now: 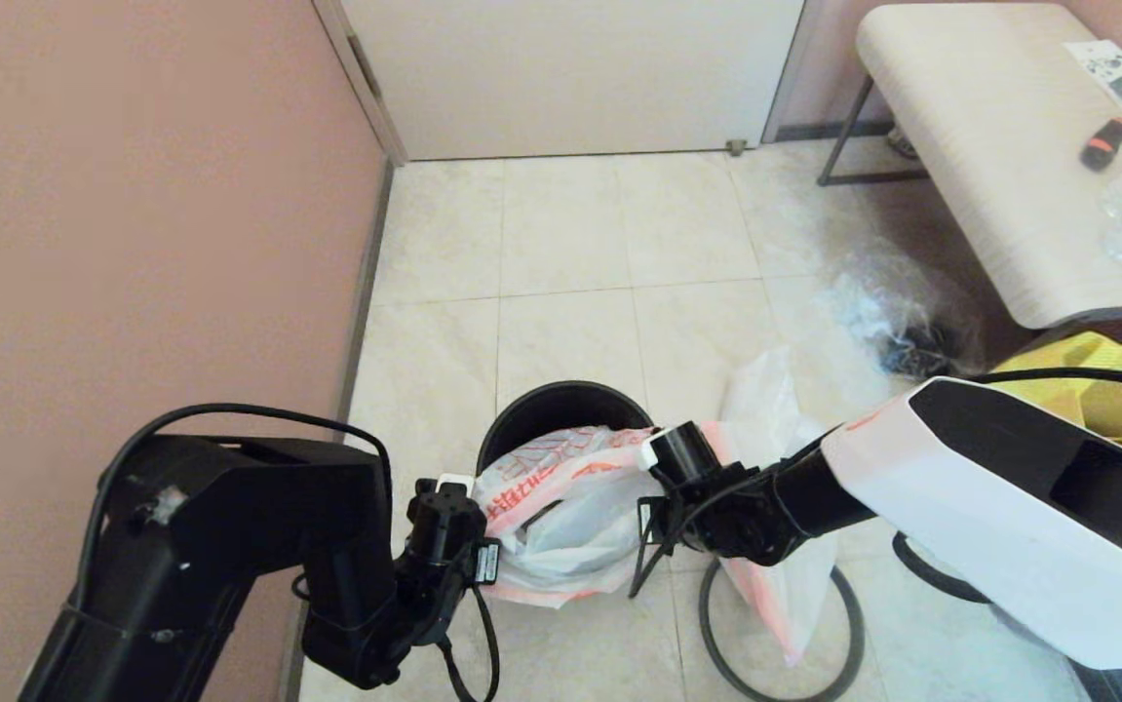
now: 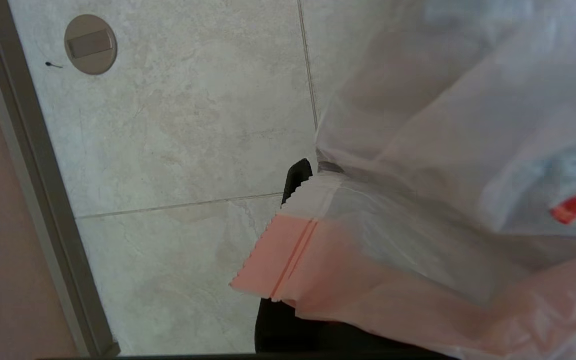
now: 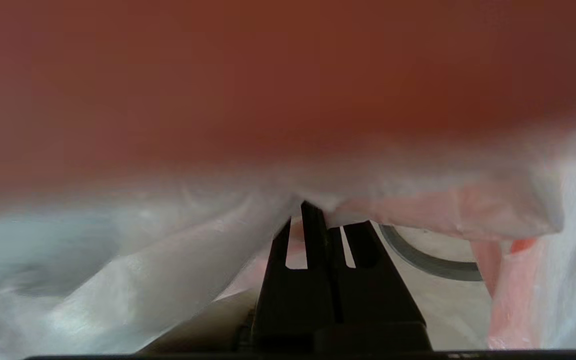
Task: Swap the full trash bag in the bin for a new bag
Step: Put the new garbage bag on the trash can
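The small black bin (image 1: 561, 405) stands on the tiled floor, and its near half is covered by a white and pink plastic bag (image 1: 561, 497) stretched between my two grippers. My left gripper (image 1: 490, 546) is shut on the bag's left edge; in its wrist view the zigzag pink edge (image 2: 267, 260) lies across the gripper (image 2: 300, 200). My right gripper (image 1: 643, 478) is shut on the bag's right edge, its fingertips (image 3: 313, 215) pinched in the film (image 3: 117, 260). The thin grey hoop (image 1: 704, 624) lies on the floor beneath the right arm, apart from the bin.
A crumpled clear bag with dark contents (image 1: 887, 312) lies by the table leg. A yellow shopping bag (image 1: 1087, 390) sits behind my right arm. A light table (image 1: 970, 146) stands at the right, a pink wall (image 1: 132, 244) at the left, and a door (image 1: 570, 68) ahead.
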